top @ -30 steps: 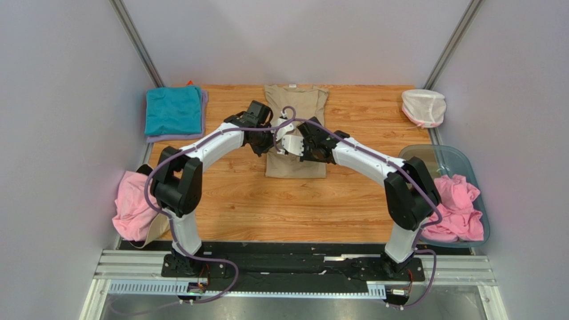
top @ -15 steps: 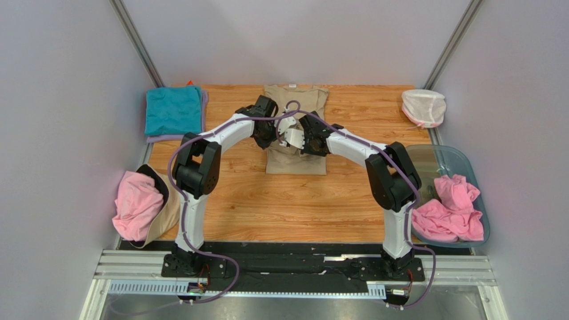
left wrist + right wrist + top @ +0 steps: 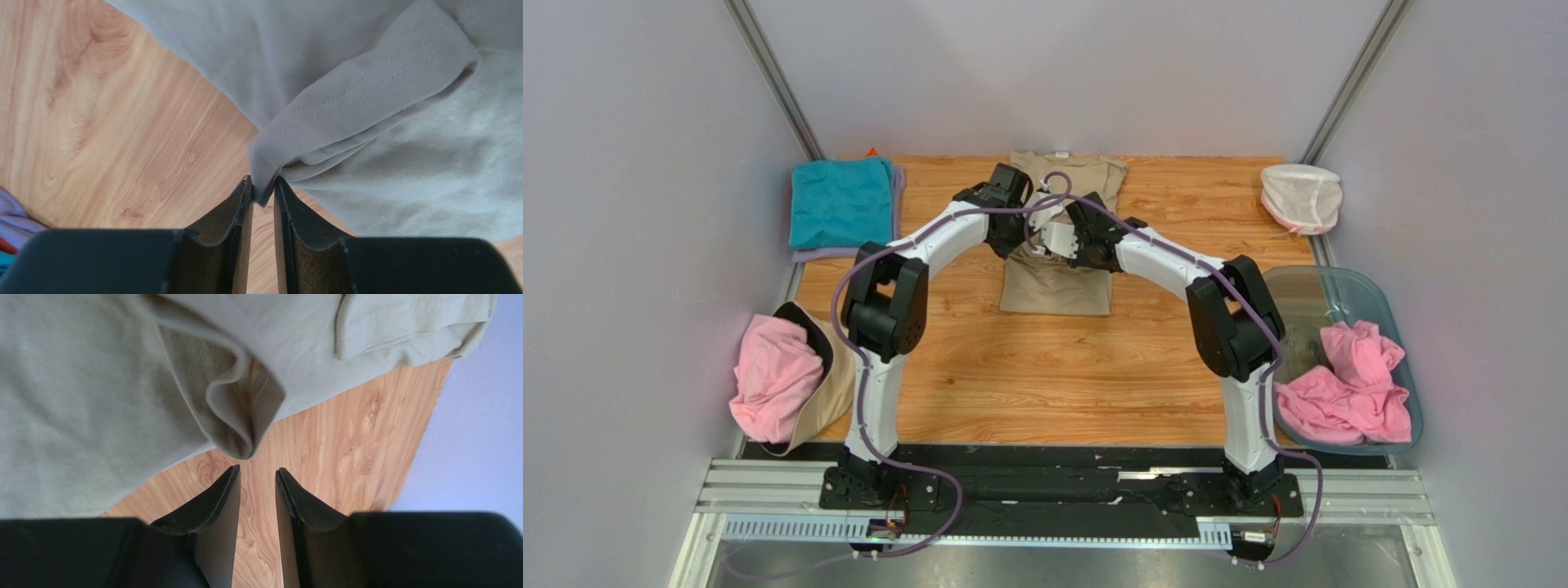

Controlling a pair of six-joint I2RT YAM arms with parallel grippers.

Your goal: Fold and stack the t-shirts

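Left edge: a crumpled pink t-shirt [image 3: 772, 374] lies off the near-left corner of the table [image 3: 1014, 368], resting on a beige cloth [image 3: 830, 382] whose kind cannot be told.
Far-left corner: a folded teal t-shirt [image 3: 842, 202] sits on top of a lilac t-shirt [image 3: 844, 254], of which only a thin edge shows at the near and right sides.
Left gripper [image 3: 261, 184]: the jaws are nearly together and pinch a hemmed fold of cloth at their tips. The gripper sits at the left edge of the garment, over bare wood.
Tan t-shirt [image 3: 1057, 288]: it lies at the far middle of the table, collar toward the back wall and hem toward the arms. Its middle is bunched and raised where the two grippers meet, and the near part lies flat on the wood.
Right gripper [image 3: 258, 471]: the jaws stand a little apart with nothing between them, and bare wood shows through the gap. A rolled fold of the tan t-shirt hangs just beyond the tips, not touching them.
Far-right corner: a small white net pouch [image 3: 1300, 196] sits alone, well apart from the tan t-shirt.
Right edge: a clear bluish tub [image 3: 1342, 292] holds a heap of pink cloth [image 3: 1351, 386], which spills toward its near rim.
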